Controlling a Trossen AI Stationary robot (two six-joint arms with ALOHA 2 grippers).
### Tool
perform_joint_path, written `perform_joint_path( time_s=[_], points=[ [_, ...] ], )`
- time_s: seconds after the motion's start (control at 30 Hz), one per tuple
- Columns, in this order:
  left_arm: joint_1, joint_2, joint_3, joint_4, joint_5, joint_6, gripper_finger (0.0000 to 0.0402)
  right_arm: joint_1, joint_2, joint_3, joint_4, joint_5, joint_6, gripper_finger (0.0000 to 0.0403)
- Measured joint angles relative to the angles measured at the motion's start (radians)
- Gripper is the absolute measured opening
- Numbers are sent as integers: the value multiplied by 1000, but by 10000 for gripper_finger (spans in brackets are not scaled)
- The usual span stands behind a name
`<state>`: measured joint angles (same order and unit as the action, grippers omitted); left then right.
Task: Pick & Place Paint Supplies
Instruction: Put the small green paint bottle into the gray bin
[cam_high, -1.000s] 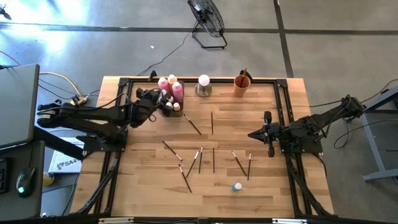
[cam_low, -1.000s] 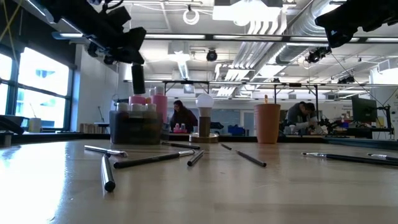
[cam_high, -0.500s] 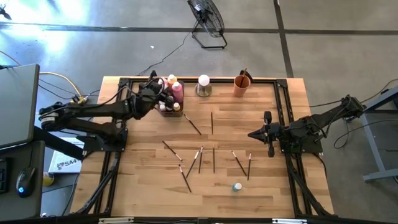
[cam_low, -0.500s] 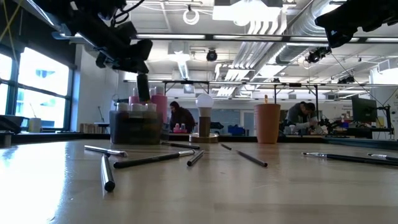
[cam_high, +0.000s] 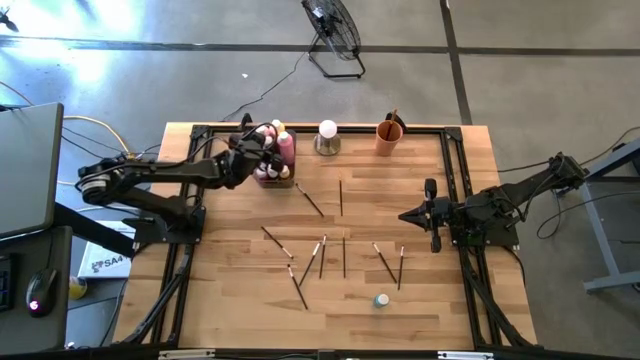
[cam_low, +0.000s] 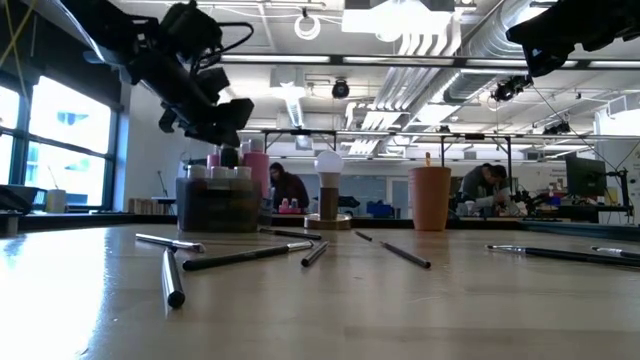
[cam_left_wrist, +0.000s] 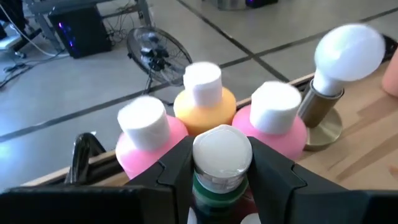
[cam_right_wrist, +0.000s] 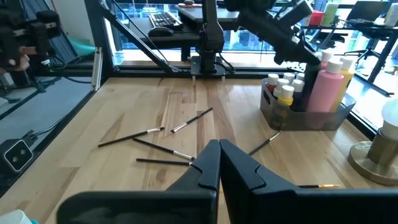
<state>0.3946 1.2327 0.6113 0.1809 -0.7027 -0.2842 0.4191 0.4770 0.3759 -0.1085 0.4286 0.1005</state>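
Bottles (cam_high: 280, 150) stand in a tray (cam_high: 276, 181) at the table's (cam_high: 230, 290) back-left; brushes (cam_high: 322, 255) lie scattered mid-table, one small bottle (cam_high: 381, 299), probably upright, near the front.

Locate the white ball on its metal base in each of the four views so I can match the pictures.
High view: white ball at the table's far edge, between the bottles and the orange cup.
Low view: centre, left of the cup.
Left wrist view: upper right, beside a pink bottle.
Right wrist view: cut off at the right edge.
Shared landmark: the pink bottles.
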Motion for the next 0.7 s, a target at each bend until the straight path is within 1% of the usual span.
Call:
perform_joint_path(
  time_s=[0.13, 0.33, 0.6, 0.7],
  points=[
    [14, 40, 0, 1, 9, -13, 123, 0, 0, 0, 0, 0, 0, 2],
    [58, 90, 0, 4, 75, -61, 123, 0, 0, 0, 0, 0, 0, 2],
    [99, 140, 0, 8, 147, -85, 123, 0, 0, 0, 0, 0, 0, 2],
    [105, 150, 3, 13, 155, -99, 124, 0, 0, 0, -1, 0, 0, 2]
  ],
)
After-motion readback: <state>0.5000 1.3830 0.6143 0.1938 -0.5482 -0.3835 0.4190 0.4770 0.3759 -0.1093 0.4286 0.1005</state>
